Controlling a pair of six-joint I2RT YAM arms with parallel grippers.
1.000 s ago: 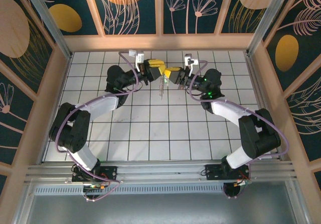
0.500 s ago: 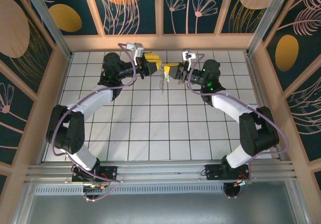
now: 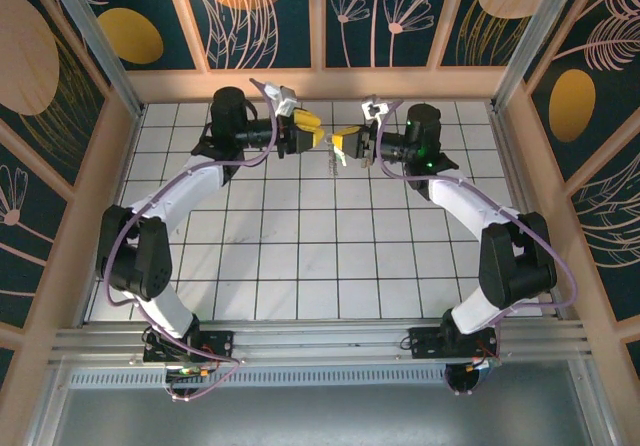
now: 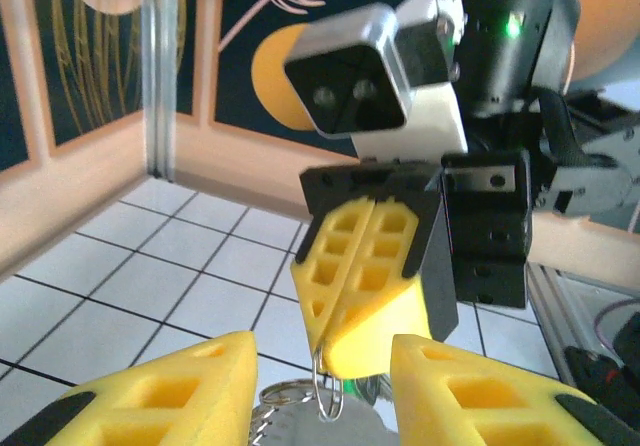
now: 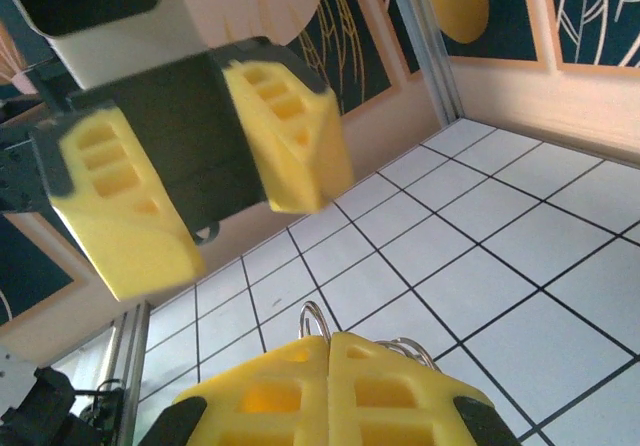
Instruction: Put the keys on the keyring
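Keyring [image 4: 292,426] dangles below the right pincer [image 5: 328,344], whose tips pinch its wire; the left pincer [image 3: 314,132], partly open and empty, faces it closely above the tiled table [image 3: 300,266].

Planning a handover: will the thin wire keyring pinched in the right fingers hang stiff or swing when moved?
Probably swings: the thin silver wire keyring dangles below the right gripper, pinched only at its top. Likely light, being slender wire loops. It might slip: smooth metal, barely gripped.
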